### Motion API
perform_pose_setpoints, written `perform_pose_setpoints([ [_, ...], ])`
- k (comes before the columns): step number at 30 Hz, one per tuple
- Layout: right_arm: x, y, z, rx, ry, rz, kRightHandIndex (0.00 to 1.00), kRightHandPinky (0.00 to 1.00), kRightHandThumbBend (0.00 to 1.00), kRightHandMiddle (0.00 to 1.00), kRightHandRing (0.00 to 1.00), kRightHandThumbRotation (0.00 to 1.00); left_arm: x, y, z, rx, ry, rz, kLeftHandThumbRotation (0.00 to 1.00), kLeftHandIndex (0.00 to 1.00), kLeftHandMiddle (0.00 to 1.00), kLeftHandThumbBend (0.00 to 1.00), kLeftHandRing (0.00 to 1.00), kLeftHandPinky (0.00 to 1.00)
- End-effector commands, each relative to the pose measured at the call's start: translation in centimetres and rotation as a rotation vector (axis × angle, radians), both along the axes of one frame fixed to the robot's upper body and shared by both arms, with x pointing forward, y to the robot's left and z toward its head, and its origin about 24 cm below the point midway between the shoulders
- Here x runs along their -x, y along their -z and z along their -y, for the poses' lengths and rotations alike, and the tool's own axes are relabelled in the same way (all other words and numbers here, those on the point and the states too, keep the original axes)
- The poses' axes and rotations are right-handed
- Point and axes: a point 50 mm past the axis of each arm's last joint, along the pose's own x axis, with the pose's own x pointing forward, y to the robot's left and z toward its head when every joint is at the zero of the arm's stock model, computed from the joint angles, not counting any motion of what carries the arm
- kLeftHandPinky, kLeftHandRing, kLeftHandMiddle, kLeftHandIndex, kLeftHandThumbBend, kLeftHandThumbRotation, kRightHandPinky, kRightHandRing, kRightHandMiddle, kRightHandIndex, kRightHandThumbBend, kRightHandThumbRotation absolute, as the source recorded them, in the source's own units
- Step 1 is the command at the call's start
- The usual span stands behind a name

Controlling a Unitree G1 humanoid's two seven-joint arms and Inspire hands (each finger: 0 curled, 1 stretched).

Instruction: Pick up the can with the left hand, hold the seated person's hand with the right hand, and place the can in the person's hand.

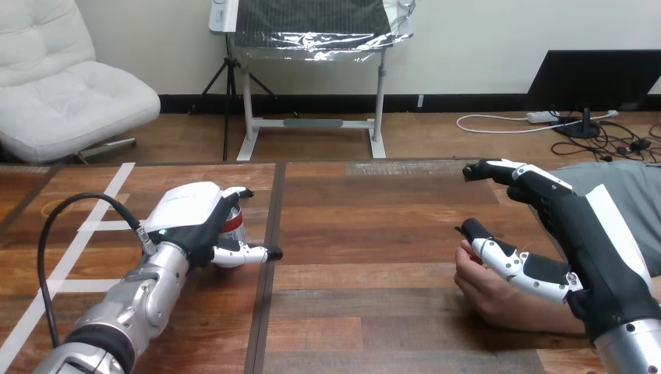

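At the can: head view; the left hand [189, 212] is spread open round the can [234, 227], fingers [238, 192] hooked over its far side, thumb [251, 252] stretched along its near side.
Can: red and pale, upright between those fingers and the thumb, low over the table [366, 234]; I cannot tell whether its base touches the wood.
Right hand [577, 226]: released, fingers [499, 168] reaching forward with only the tips bent, wrapped round nothing.
Person's hand [487, 290]: lying on the table beneath the right thumb [507, 261], which crosses over it; the right fingers stand well above and beyond it.
Around the left fingers: white tape lines [105, 199] on the wood to their outer side; a dark seam [269, 226] between boards runs just past the thumb tip.
In the way: nothing lies on the wood between the left thumb tip and the right thumb tip.
Hidden: the left palm and its white shell cover most of the can; the person's wrist runs under the right arm, so thumb contact with the person's hand is hard to judge.
Edges: the table's far edge lies a little beyond the right fingertips and farther beyond the left fingers.
Open room: a broad bare stretch of board separates the two hands.
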Motion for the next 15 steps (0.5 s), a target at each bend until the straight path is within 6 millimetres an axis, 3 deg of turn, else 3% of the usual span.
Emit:
perform_pose_setpoints([
  [1,-0.70,-2.29,-0.32,0.028,-0.027,0.105,0.74,0.88,0.44,0.86,0.88,0.00,-0.42,-0.86,0.30,0.018,0.029,0.035,0.62,0.87,0.86,0.83,0.84,0.84],
  [15,-0.78,-2.29,-0.31,0.033,-0.025,0.104,0.74,0.87,0.44,0.86,0.88,0.00,-0.38,-1.05,0.26,0.026,0.045,0.048,0.62,0.87,0.86,0.83,0.83,0.84],
])
